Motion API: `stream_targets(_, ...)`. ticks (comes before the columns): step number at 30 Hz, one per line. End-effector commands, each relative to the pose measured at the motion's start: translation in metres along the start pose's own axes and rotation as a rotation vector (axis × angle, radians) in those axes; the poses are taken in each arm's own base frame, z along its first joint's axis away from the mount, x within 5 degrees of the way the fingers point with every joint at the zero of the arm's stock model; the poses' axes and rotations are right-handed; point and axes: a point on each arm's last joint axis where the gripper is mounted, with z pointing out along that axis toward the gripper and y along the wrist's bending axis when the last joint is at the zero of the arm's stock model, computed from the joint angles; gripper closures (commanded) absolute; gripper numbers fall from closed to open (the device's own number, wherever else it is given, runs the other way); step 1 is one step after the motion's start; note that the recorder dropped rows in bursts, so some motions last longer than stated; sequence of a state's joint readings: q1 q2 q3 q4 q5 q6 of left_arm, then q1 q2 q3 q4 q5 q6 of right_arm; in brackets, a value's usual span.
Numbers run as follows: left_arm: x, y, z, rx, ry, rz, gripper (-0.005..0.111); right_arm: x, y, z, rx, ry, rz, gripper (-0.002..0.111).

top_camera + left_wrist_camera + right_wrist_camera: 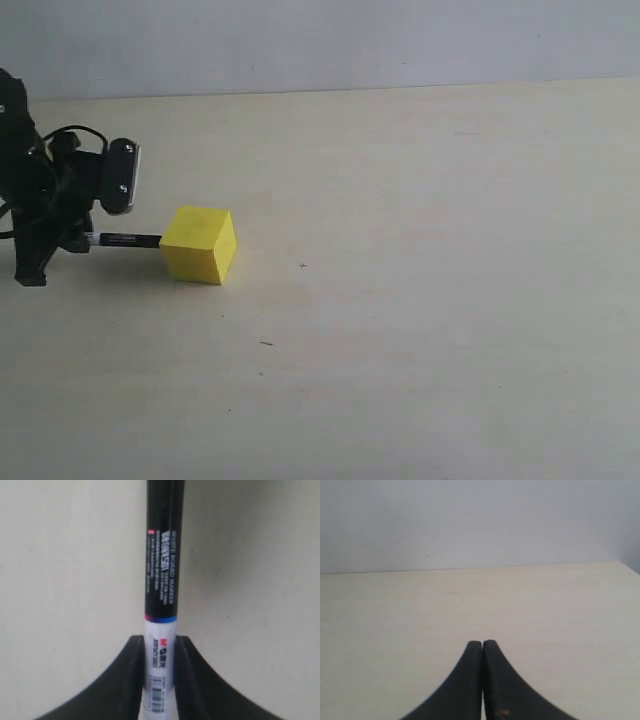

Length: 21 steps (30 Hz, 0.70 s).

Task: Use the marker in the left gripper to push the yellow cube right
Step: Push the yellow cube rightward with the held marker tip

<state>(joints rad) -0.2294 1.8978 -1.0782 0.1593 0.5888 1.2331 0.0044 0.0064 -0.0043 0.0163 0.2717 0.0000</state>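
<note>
**Desk:** Where is the yellow cube (pixel 200 245) sitting?

**Me:** On the pale table (pixel 420 300), left of the middle in my exterior view, with one upright edge turned toward the camera.

**Desk:** And the marker (pixel 161 570)?

**Me:** I have it clamped in the left gripper (pixel 80 240). On the left wrist camera the two black jaws pinch its white labelled section, and the black barrel runs straight out beyond them. From outside it lies level, low over the table and pointing right. Its far end meets the cube's left face. It looks like contact, though I cannot be sure at this size.

**Desk:** Where is the arm (pixel 25 190)?

**Me:** At the far left edge of the exterior view, with black cables (pixel 72 129) looped above it.

**Desk:** What about the right side?

**Me:** The right gripper (pixel 482 644) has its jaws pressed together tip to tip. It hangs over the table, facing the grey wall (pixel 470 520).
</note>
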Motion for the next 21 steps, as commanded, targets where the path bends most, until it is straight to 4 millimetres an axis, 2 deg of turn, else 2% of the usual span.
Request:
stream_targets(1, -0.036, -0.009, -0.005, 0.019, -0.051, 0.061, 0.107, 0.001, 0.0, 0.0, 0.003, -0.006, -0.004, 0.108)
stream_targets(4, -0.043, -0.012, -0.005, 0.027, -0.054, 0.048, 0.107, 0.001, 0.0, 0.0, 0.003, -0.006, -0.004, 0.108)
stream_targets(11, -0.02, -0.01, -0.003, 0.07, -0.014, -0.044, 0.107, 0.001, 0.0, 0.0, 0.003, -0.006, -0.004, 0.108)
stream_targets(15, -0.018, -0.01, -0.003, 0.071, -0.014, -0.054, 0.107, 0.001, 0.0, 0.0, 0.003, -0.006, -0.004, 0.108)
stream_targets(18, -0.029, -0.01, -0.004, 0.048, -0.043, -0.044, 0.107, 0.001, 0.0, 0.0, 0.003, -0.006, -0.004, 0.108)
stream_targets(21, -0.072, -0.013, -0.009, -0.054, -0.132, 0.041, 0.107, 0.001, 0.0, 0.0, 0.003, -0.006, -0.004, 0.108)
